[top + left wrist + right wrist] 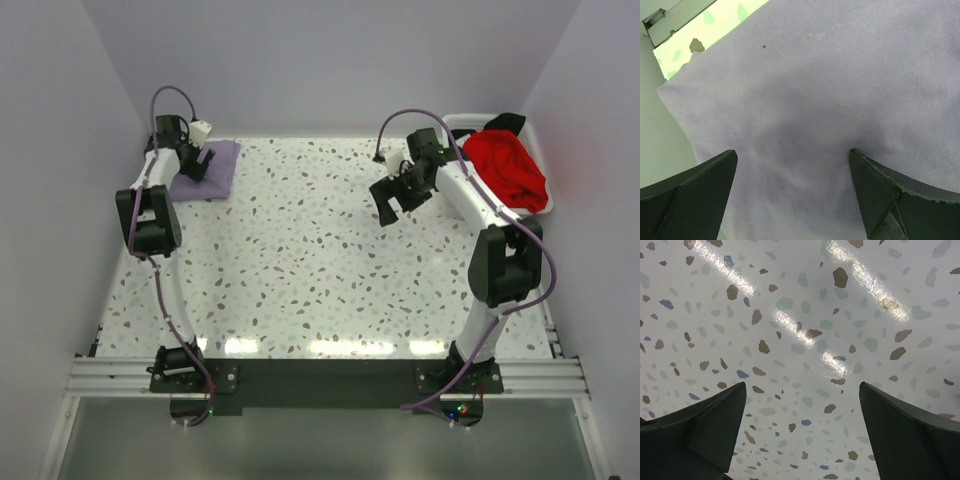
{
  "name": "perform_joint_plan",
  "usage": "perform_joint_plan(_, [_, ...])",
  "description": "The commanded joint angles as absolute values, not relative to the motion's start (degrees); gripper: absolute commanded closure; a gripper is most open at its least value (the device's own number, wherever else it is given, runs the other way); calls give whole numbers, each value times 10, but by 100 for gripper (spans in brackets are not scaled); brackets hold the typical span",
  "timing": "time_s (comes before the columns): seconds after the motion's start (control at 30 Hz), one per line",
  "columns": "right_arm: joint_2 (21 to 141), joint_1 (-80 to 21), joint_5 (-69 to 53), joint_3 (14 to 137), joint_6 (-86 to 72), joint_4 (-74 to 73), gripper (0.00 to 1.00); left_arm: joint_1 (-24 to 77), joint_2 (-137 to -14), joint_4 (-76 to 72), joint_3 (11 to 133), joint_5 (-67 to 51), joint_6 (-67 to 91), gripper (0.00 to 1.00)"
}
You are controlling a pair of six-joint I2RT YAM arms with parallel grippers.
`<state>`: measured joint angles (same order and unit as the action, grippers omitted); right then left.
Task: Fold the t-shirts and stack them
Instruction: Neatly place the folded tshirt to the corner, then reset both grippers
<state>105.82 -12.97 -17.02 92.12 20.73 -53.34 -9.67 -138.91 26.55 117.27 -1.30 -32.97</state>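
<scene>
A folded lavender-purple t-shirt (212, 170) lies flat at the table's far left. My left gripper (201, 165) is open over it, its fingertips resting on the cloth; the shirt fills the left wrist view (805, 100). A bright red t-shirt (508, 165) is bunched in the white basket (462, 121) at the far right, with a black t-shirt (507, 122) showing behind it. My right gripper (393, 203) is open and empty above bare tabletop, left of the basket; the right wrist view shows only speckled table (800, 340) between its fingers.
The speckled terrazzo tabletop (320, 260) spans the middle. White walls close in on the left, back and right. The aluminium rail (320, 375) with both arm bases runs along the near edge.
</scene>
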Motion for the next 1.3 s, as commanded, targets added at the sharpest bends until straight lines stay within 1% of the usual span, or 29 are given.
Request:
perform_joint_plan(0.0, [1048,-127,-174,943,215,-548,1,-119,-1397,280,1172,-15,-366,0])
perform_joint_plan(0.13, [1043,-127,-182,944,208,-548,1,-118,-1330,273,1172,-53,-388,0])
perform_joint_plan(0.33, [1037,-127,-194,946,194,-543,1,-121,-1232,313,1169,-92,-390,0])
perform_joint_plan(0.47, [1032,-127,-197,940,189,-536,1,-121,-1168,364,1111,-140,-349,0])
perform_joint_plan(0.6, [1031,-127,-202,940,181,-537,1,-123,-1153,408,1073,-151,-292,0])
perform_joint_plan(0.63, [1031,-127,-204,941,180,-536,1,-125,-1144,407,1044,-157,-276,0])
perform_joint_plan(0.73, [1033,-127,-205,943,180,-535,1,-125,-1135,403,999,-154,-257,0])
perform_joint_plan(0.93, [1035,-127,-206,935,183,-530,1,-126,-1148,392,948,-124,-243,0])
perform_joint_plan(1.13, [1041,-127,-207,936,182,-529,1,-126,-1205,370,939,-90,-242,0])
perform_joint_plan(1.27, [1044,-127,-203,939,185,-531,1,-129,-1237,348,947,-96,-230,0])
